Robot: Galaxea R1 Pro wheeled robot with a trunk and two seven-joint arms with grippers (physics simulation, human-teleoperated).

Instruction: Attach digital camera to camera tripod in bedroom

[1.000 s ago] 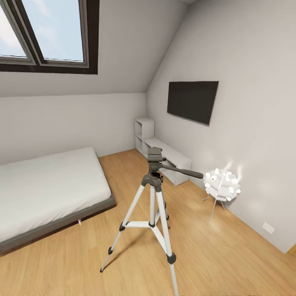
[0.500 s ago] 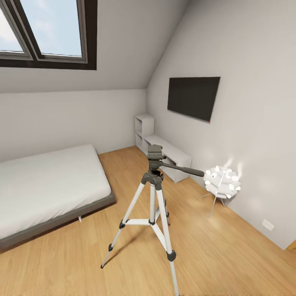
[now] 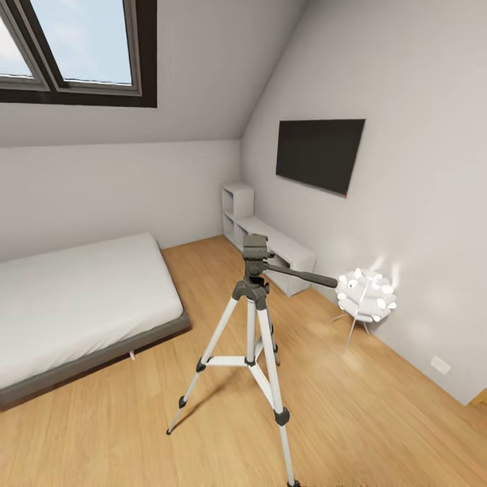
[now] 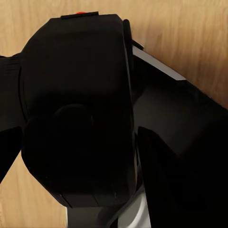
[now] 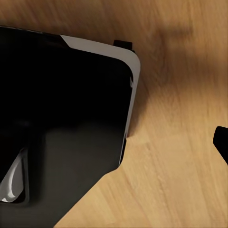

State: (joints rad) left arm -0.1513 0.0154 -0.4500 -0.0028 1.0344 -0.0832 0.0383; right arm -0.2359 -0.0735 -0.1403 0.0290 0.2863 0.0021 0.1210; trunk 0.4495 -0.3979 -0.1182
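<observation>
One black boxy digital camera, its red button at the top edge, is being held close before the left wrist lens; dark finger shapes of the left gripper are seen at both sides of it, so the pincer is being kept clenched on the camera body. Light wood floor is seen beyond it. In the right wrist view, a large black body with a pale rim is being shown against the same wood floor, and only a dark tip is seen at the frame's edge, so whether the right pincer is released or clenched cannot be told.

From the head camera, the camera tripod is being shown standing upright on the floor of the bedroom, its three silver-white legs spread and its dark grey head bare on top, the long pan handle being pointed toward a glowing white lamp that stands near the wall beyond the tripod. A low bed with a pale mattress is lying well apart from the tripod on its other side. Behind the tripod, white cube shelves are set against the wall, with a black TV mounted above them. Dark-framed skylights are set in the sloped ceiling over the bed.
</observation>
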